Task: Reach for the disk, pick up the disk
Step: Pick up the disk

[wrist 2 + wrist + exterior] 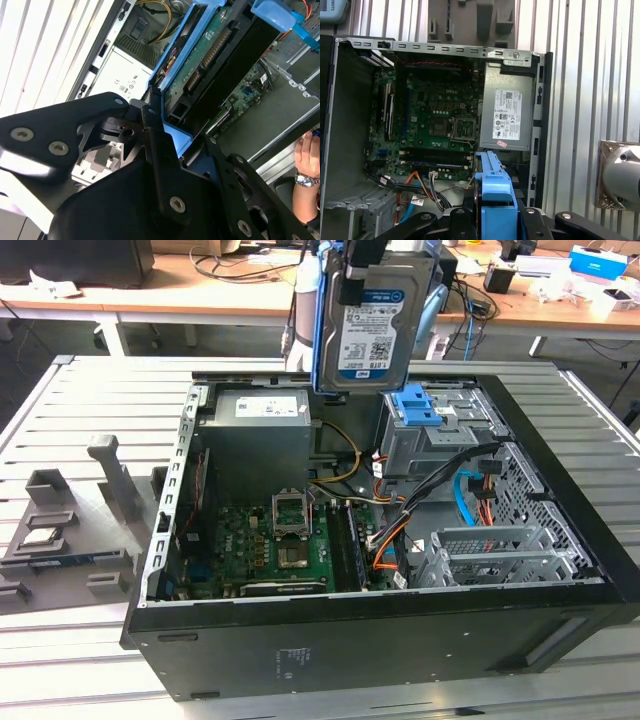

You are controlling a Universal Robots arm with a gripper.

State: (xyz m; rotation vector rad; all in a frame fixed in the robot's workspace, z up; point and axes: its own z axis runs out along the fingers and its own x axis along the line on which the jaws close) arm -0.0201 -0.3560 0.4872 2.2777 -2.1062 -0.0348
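Observation:
The disk (372, 335) hangs upright in the air above the back of the open computer case (400, 630). Its white-and-blue label faces the exterior camera, and blue rails run down its sides. My gripper (372, 270) is shut on its upper end. In the second wrist view the disk (220, 50) shows its green circuit-board side, and the black fingers (150, 125) clamp the blue rail. In the first wrist view the disk's blue rail (495, 187) stands edge-on between the fingers, over the case interior.
Below the disk are the grey drive cage with its blue latch (420, 405), the power supply (262, 430) and the motherboard (280, 540). A grey fixture (90, 530) lies at the exterior view's left. A person's hand (307, 157) is beside the case.

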